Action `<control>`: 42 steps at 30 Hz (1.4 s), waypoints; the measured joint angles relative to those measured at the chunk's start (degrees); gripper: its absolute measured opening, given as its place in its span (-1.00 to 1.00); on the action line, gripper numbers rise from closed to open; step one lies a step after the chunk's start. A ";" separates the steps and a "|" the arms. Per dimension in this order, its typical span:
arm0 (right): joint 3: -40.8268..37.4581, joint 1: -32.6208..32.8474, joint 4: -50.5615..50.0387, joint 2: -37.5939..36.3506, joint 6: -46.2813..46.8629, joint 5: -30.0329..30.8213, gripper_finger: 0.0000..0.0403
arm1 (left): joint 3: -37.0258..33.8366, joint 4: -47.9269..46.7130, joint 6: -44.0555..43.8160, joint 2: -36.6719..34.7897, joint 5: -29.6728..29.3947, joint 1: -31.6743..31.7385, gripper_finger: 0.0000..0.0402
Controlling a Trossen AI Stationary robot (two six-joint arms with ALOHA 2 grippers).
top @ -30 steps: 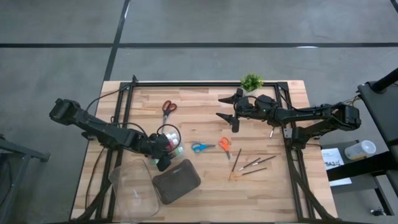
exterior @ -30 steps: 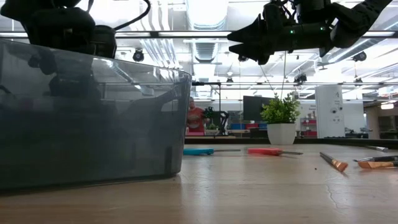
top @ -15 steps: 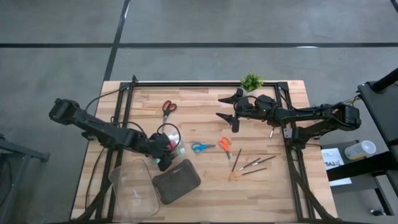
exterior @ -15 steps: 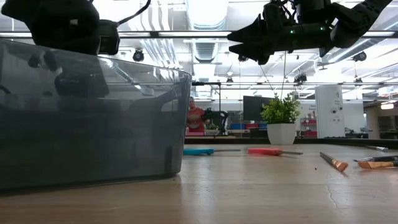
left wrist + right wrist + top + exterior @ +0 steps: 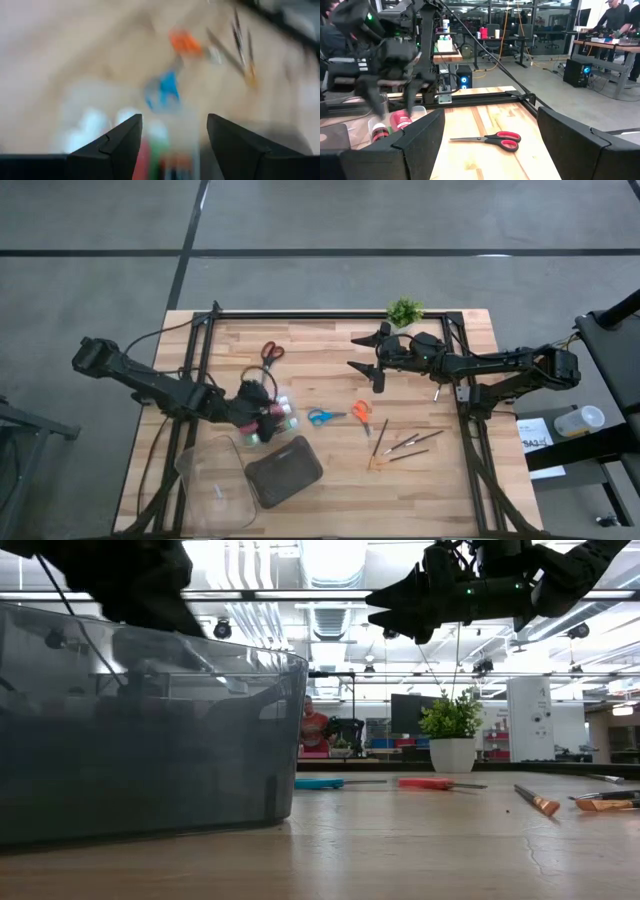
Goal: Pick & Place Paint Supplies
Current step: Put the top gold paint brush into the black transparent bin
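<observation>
Wooden worktop carries the supplies around the blue scissors. Left gripper, jaws open and empty, has shifted since a second ago, now over the paint tubes just beside those scissors; it is rising. Right gripper hangs open, unmoved, beyond the orange scissors. Brushes lie farther off; red scissors well apart. No legible writing.

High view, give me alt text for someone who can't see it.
Seen from above, the open left gripper hovers by paint tubes on a wooden table; the open right gripper waits raised near a potted plant. Scissors and brushes lie between.
</observation>
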 joint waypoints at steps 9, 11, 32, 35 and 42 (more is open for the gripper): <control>0.00 0.02 0.00 0.00 -0.02 -0.02 0.54 | 0.11 0.31 -5.92 0.60 -12.03 9.10 0.16; 0.00 0.02 0.00 0.00 0.07 0.00 0.54 | 0.09 -1.51 -11.10 1.21 -11.99 11.96 0.16; 0.00 0.02 0.00 0.00 -0.01 0.00 0.54 | 0.00 -3.03 -8.28 1.10 -9.67 19.40 0.16; 0.00 0.02 0.02 0.00 0.05 0.00 0.54 | 0.00 -2.66 -8.27 1.10 -9.67 19.39 0.16; 0.00 0.02 0.00 0.00 0.01 -0.01 0.54 | 0.00 -2.67 -8.28 1.10 -9.66 19.38 0.16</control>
